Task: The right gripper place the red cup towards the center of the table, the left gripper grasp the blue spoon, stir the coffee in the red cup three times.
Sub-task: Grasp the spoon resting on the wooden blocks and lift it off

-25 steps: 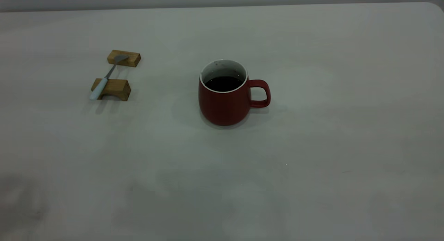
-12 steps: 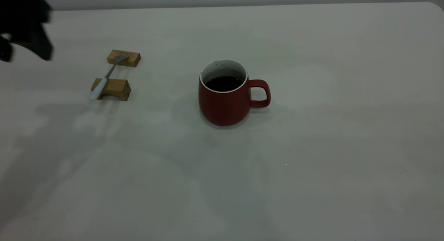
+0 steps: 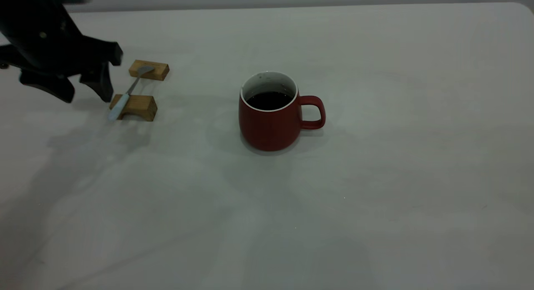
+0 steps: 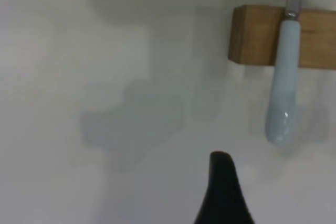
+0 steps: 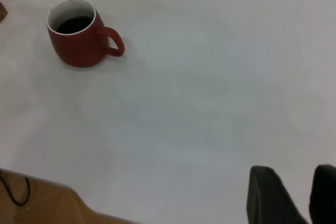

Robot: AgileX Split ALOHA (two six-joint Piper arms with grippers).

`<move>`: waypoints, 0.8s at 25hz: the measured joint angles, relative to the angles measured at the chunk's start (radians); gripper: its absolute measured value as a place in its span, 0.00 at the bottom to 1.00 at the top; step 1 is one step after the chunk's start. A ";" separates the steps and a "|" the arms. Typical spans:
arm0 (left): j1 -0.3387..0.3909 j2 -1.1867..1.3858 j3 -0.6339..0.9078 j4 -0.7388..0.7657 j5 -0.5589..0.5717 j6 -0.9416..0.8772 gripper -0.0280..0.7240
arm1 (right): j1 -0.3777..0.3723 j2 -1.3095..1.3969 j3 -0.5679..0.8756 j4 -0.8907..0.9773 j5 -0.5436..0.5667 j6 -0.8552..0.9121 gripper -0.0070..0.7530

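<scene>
The left gripper (image 3: pixel 85 96) hangs over the table (image 3: pixel 417 198) at about 10 o'clock from the table's middle in the exterior view. Its 2 black fingers (image 3: pixel 101 82) are spread well apart and hold nothing; the nearer fingertip sits just beside the blue spoon (image 3: pixel 121 103), at roughly 9 o'clock from the spoon's handle, and whether it touches cannot be told. In the left wrist view only 1 dark fingertip (image 4: pixel 223 182) shows, apart from the pale blue handle (image 4: pixel 282 82).

The blue spoon lies across 2 wooden blocks (image 3: pixel 134 107), its handle resting on the nearer block and sticking out past it, its grey bowl on the farther block (image 3: pixel 149 69). From the near block, the far block lies at about 1 o'clock.

The red cup (image 3: pixel 269 123) stands upright near the table's centre, at about 3 o'clock from the blocks and well apart from them. Its loop handle (image 3: pixel 313 112) points to 3 o'clock. Dark coffee (image 3: pixel 269 100) fills it partway, below the white rim.

The right gripper (image 5: pixel 307 195) shows only in the right wrist view, far from the cup, its 2 fingers a little apart and holding nothing.
</scene>
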State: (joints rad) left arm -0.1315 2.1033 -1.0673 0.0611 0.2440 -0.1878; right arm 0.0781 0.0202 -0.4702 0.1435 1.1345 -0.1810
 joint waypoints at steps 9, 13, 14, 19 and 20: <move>-0.011 0.152 -0.116 0.000 -0.003 0.003 0.83 | 0.000 0.000 0.000 0.001 0.000 0.000 0.32; -0.022 0.202 -0.161 0.000 0.006 0.005 0.79 | 0.000 0.000 0.000 0.002 0.000 0.000 0.32; -0.025 0.209 -0.168 0.000 0.015 0.005 0.75 | 0.000 0.000 0.000 0.002 0.000 0.000 0.32; -0.029 0.212 -0.192 0.000 0.050 0.000 0.39 | 0.000 0.000 0.000 0.003 0.000 0.000 0.32; -0.029 0.212 -0.199 0.000 0.059 -0.001 0.28 | 0.000 0.000 0.000 0.003 0.000 0.000 0.32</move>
State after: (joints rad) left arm -0.1606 2.3157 -1.2667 0.0611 0.3028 -0.1885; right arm 0.0781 0.0202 -0.4702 0.1462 1.1345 -0.1810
